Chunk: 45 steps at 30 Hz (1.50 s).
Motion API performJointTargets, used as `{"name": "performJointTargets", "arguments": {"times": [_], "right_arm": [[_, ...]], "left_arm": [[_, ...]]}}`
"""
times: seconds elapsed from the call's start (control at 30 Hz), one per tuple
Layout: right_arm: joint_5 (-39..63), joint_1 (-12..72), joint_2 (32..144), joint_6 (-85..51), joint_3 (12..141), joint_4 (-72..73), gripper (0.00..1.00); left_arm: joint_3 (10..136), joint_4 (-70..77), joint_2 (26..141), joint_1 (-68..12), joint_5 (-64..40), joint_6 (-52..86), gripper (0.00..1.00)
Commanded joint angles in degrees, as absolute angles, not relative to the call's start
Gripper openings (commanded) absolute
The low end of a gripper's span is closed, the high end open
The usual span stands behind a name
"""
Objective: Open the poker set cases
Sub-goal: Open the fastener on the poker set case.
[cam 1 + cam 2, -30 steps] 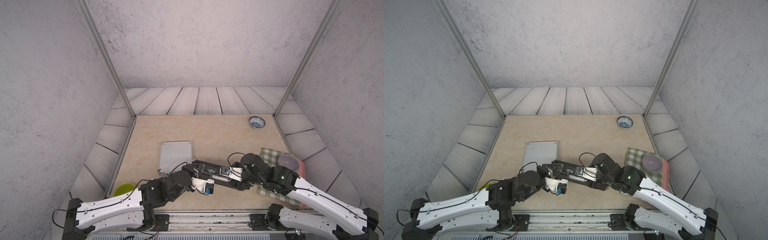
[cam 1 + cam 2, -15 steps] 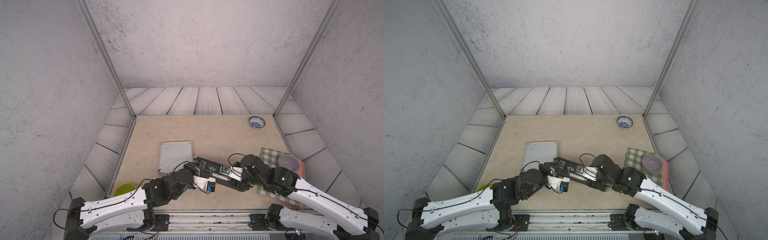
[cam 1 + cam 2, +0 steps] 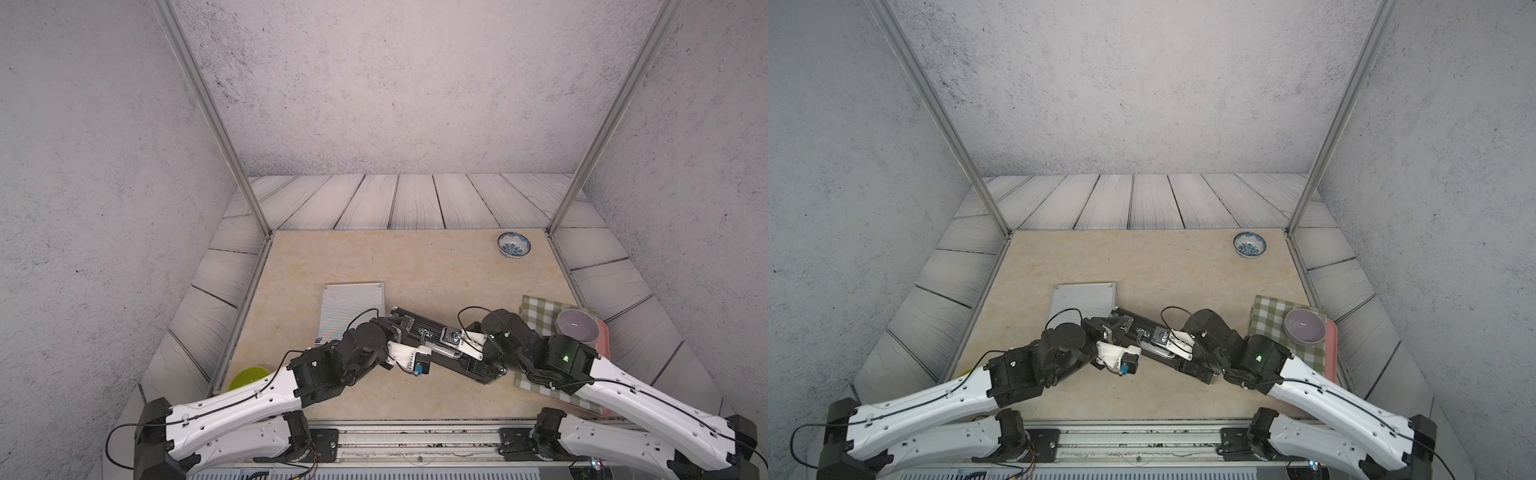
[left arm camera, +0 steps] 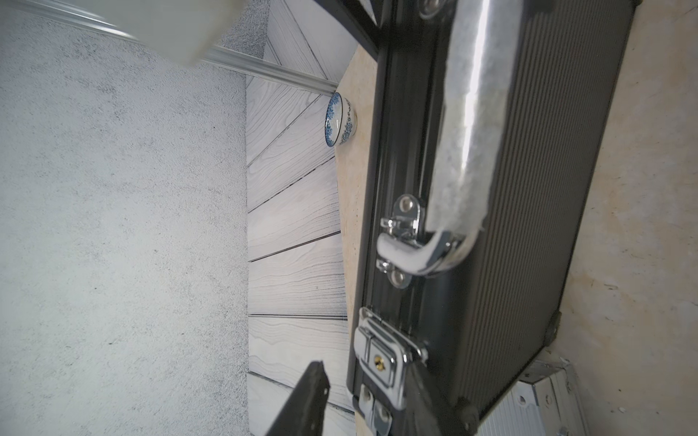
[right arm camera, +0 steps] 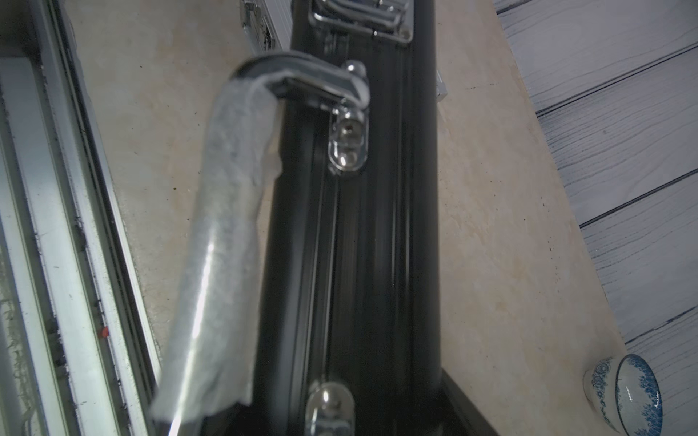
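Left end effector [image 4: 365, 372] advanced to black case [image 4: 528, 188] latch [image 4: 379, 351], parted (1 finger [image 4: 425, 404] touching), right end effector [image 3: 455, 337] unclear.

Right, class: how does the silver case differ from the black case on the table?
The silver case lies flat, ribbed face up; the black case stands on edge, handle and latches up. The left gripper and right gripper are at the black case, neither at the silver case. Both cases are ribbed and shut.

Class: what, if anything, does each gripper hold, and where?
Left gripper straddles the black case's latch, gap showing, not yet gripped. Right gripper: cannot tell.
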State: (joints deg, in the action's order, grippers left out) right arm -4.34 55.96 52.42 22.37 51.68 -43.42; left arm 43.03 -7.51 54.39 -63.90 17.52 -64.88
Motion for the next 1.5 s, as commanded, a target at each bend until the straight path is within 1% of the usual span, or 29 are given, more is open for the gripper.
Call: {"name": "performJointTargets", "arguments": {"times": [0.0, 0.33, 0.73, 0.93, 1.33, 1.47], "right_arm": [[18.2, 61.3, 53.4, 32.3, 48.0, -58.8, 0.10], [18.5, 61.3, 53.3, 32.3, 47.8, -59.0, 0.09], [19.4, 61.5, 52.1, 32.6, 47.2, -59.2, 0.09], [19.7, 61.6, 51.8, 32.3, 46.5, -58.7, 0.09], [20.1, 61.6, 51.7, 32.2, 46.3, -58.8, 0.09], [20.3, 61.6, 51.5, 32.1, 46.2, -58.6, 0.08]], "left_arm": [[47.1, 6.9, 55.7, -60.6, 24.7, -66.1, 0.37], [46.6, 14.2, 58.0, -59.3, 23.3, -66.3, 0.33], [50.1, 17.4, 61.1, -55.7, 20.1, -65.4, 0.32], [52.4, 19.4, 62.7, -54.4, 18.5, -65.3, 0.30], [52.7, 31.2, 67.1, -54.2, 19.0, -67.6, 0.28], [53.3, 33.5, 67.7, -54.0, 18.0, -68.0, 0.26]]}}
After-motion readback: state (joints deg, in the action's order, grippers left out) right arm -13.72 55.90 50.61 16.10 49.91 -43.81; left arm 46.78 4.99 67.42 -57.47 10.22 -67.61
